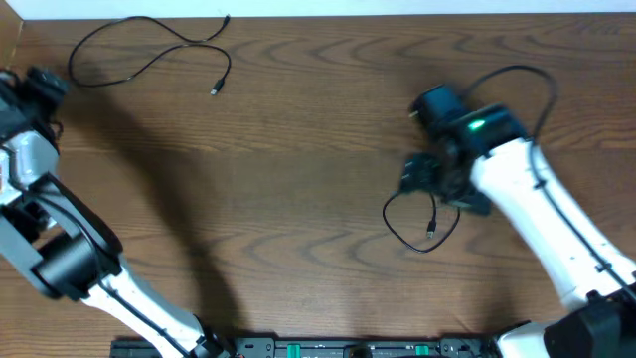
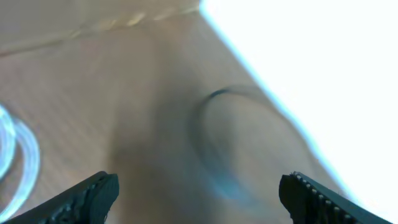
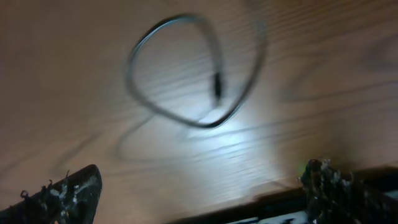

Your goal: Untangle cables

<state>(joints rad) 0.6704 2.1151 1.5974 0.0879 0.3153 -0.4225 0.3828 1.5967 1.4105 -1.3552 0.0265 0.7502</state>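
Observation:
One thin black cable (image 1: 189, 44) lies loose at the table's far left corner. A second black cable (image 1: 430, 229) forms a small loop just in front of my right gripper (image 1: 442, 189). In the right wrist view that loop (image 3: 211, 124) lies flat on the wood ahead of the right gripper (image 3: 199, 193), which is open with nothing between its fingers. My left gripper (image 1: 45, 80) is at the far left edge. In its wrist view the left gripper (image 2: 199, 196) is wide open and empty over a blurred black cable arc (image 2: 208, 118). Blurred whitish loops (image 2: 18, 155) show at the left.
A thin black cord (image 1: 527, 72) arcs over the right wrist; I cannot tell whether it belongs to the arm. The table's far edge (image 1: 397, 14) meets a white wall. A dark rail (image 1: 328, 348) runs along the near edge between the arm bases.

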